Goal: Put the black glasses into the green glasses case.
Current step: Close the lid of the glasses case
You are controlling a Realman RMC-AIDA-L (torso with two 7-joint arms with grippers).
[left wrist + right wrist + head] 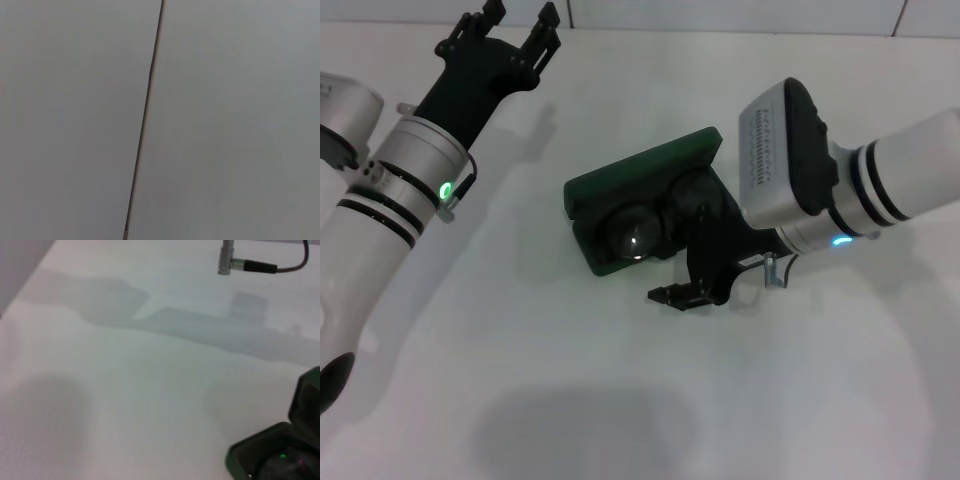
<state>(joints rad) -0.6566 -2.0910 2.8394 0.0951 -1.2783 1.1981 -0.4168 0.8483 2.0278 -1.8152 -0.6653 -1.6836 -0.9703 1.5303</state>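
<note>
The green glasses case lies open in the middle of the white table, its lid tipped back. The black glasses rest inside it. One round lens shows, and my right arm hides the other half. My right gripper hangs low over the case's front edge, its black fingers pointing left just in front of the case. The right wrist view catches only a corner of the green glasses case. My left gripper is parked at the far left, open and holding nothing.
The white table stretches wide in front of the case and to its left. A grey cable plug shows in the right wrist view. The left wrist view shows only a grey wall with a dark seam.
</note>
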